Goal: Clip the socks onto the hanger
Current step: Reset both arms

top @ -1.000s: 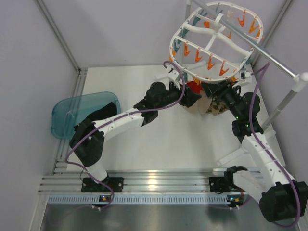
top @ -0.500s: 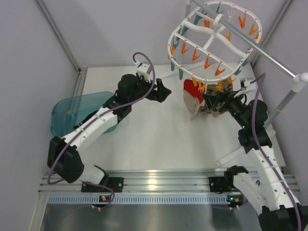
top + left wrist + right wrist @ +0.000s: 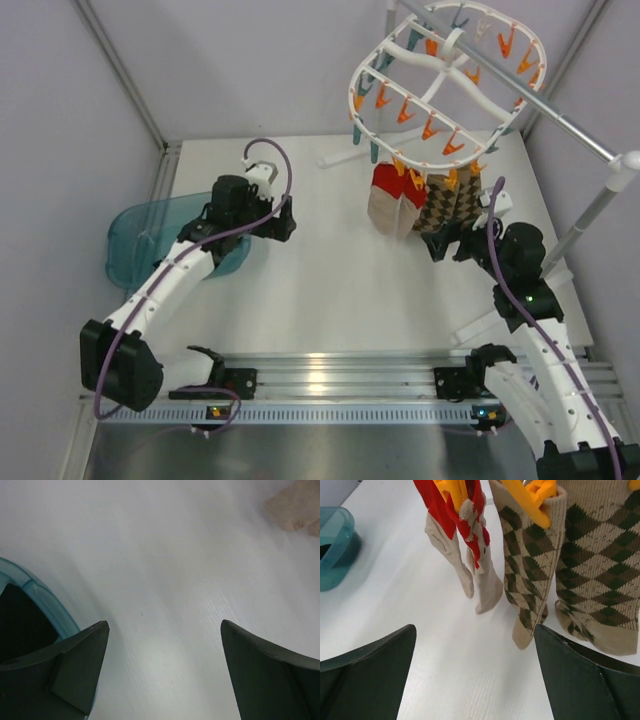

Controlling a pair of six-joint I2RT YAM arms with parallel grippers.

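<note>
The socks [image 3: 394, 203] hang side by side from the near rim of the hanger [image 3: 432, 128], red cuffs up and cream feet down. In the right wrist view each red cuff [image 3: 470, 515] is pinched in an orange peg [image 3: 454, 491], and the toes seem to reach the bench [image 3: 330, 285], though contact is hard to judge. Just to their right hang the argyle socks [image 3: 446, 205], pegged the same way. The right end effector [image 3: 447, 245] sits near the argyle pair, its fingers spread wide and holding nothing, pointed at the hanging socks [image 3: 472, 575]. The left end effector [image 3: 284, 221] is well apart from the hanger, above the bare bench beside the teal tub [image 3: 128, 252], jaws also wide and empty
</note>
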